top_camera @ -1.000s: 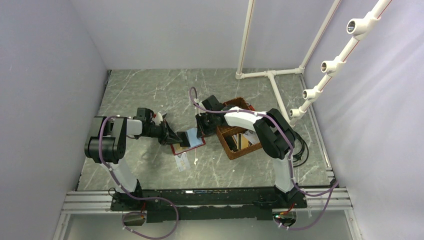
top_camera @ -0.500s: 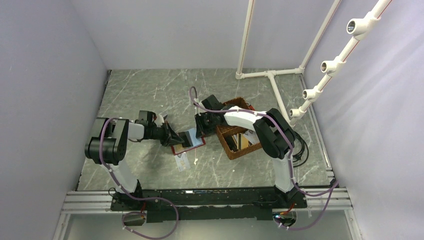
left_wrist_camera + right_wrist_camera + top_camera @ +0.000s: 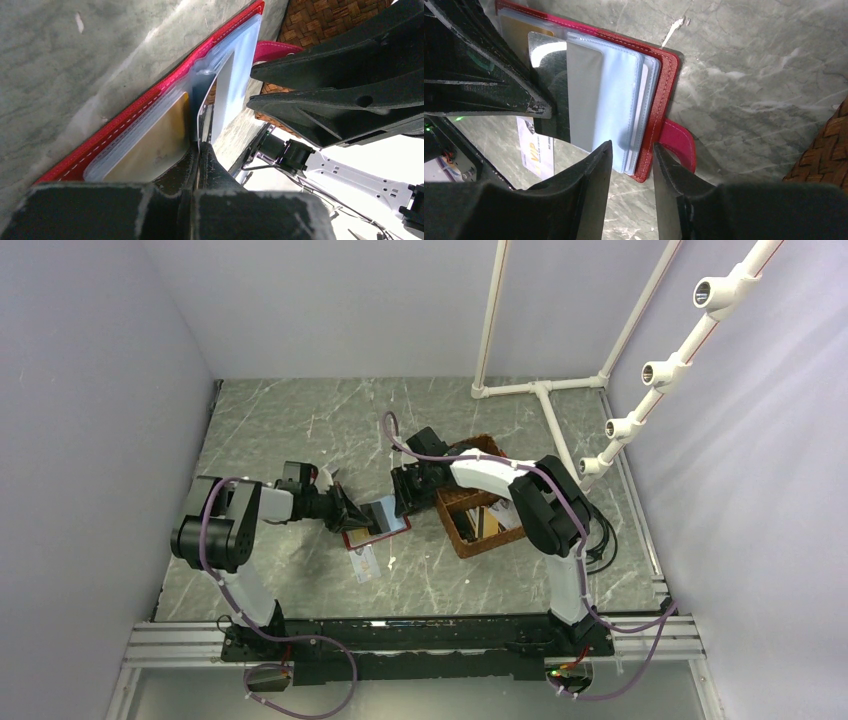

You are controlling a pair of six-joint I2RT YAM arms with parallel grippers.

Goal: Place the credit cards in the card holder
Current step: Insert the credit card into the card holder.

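The dark red card holder (image 3: 362,537) lies open on the table, its clear sleeves (image 3: 624,95) fanned out and its snap tab (image 3: 679,145) pointing to the basket. My left gripper (image 3: 201,150) is shut on a thin white-grey credit card (image 3: 201,120) seen edge-on, its far end among the sleeves. A tan card (image 3: 145,147) sits in one sleeve. My right gripper (image 3: 631,160) is open, its fingers straddling the wallet's near corner. A white VIP card (image 3: 365,562) lies flat on the table beside the wallet.
The brown woven basket (image 3: 482,508) stands just right of the wallet, behind my right gripper. A white pipe frame (image 3: 540,390) rises at the back right. The two grippers face each other closely over the wallet.
My left gripper has edged a little right toward the wallet with the card. The right gripper has barely shifted.
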